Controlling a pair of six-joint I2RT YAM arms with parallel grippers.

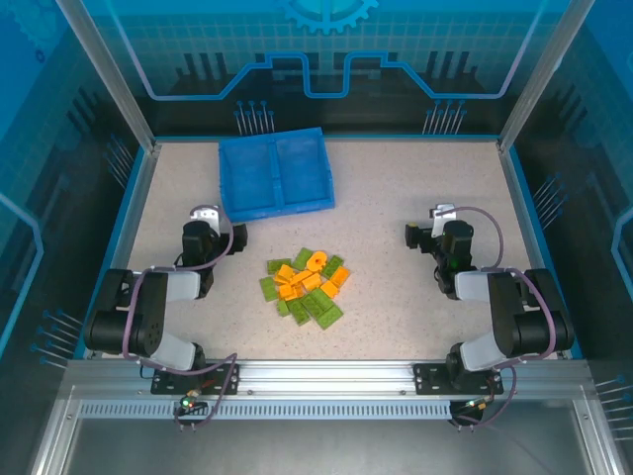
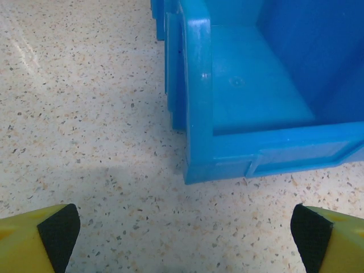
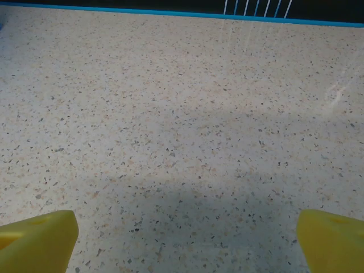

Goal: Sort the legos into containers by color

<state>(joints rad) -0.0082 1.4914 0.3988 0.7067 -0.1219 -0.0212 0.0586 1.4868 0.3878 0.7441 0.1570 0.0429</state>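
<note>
From above, a loose heap of small flat orange and green legos (image 1: 307, 287) mid-way across the speckled surface (image 1: 396, 188), well apart from the shallow blue plastic tray (image 1: 279, 210) at the far side. From the left wrist, a glossy moulded tray corner ahead of the left hand (image 2: 182, 239), yellow fingers (image 2: 20, 242) with black pads (image 2: 57, 230) spread wide, holding nothing. From the right wrist, right hand (image 3: 182, 239) likewise wide above grainy surface.

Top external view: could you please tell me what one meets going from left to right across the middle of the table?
left hand → legos in a pile → right hand. The blue tray, farther back, is left out because its width overlaps the pile's.
</note>
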